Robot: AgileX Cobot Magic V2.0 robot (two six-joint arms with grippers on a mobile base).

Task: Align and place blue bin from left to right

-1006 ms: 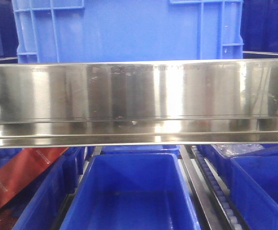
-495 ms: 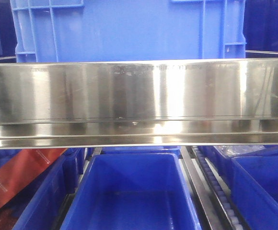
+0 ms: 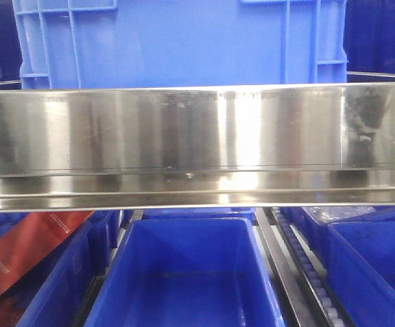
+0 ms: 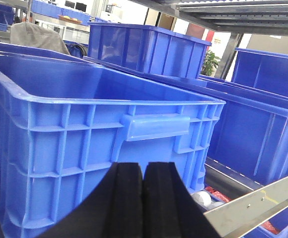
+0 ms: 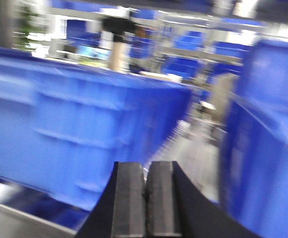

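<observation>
Warehouse racking all around, steel shelf rail [image 3: 197, 136] gleaming across the front view. Up on that shelf, the blue bin [image 3: 177, 41], sitting behind the rail. Below, more bins [image 3: 184, 272] in roller lanes. From the left wrist, left end effector [image 4: 143, 198] pressed together, empty, just short of the bin's handle wall [image 4: 154, 126]. Right end effector [image 5: 145, 198] likewise closed on nothing, view blurred, facing a blue bin wall beside a neighbouring bin [image 5: 263, 148]. No hold on anything yet; final alignment and placing apparently remain.
</observation>
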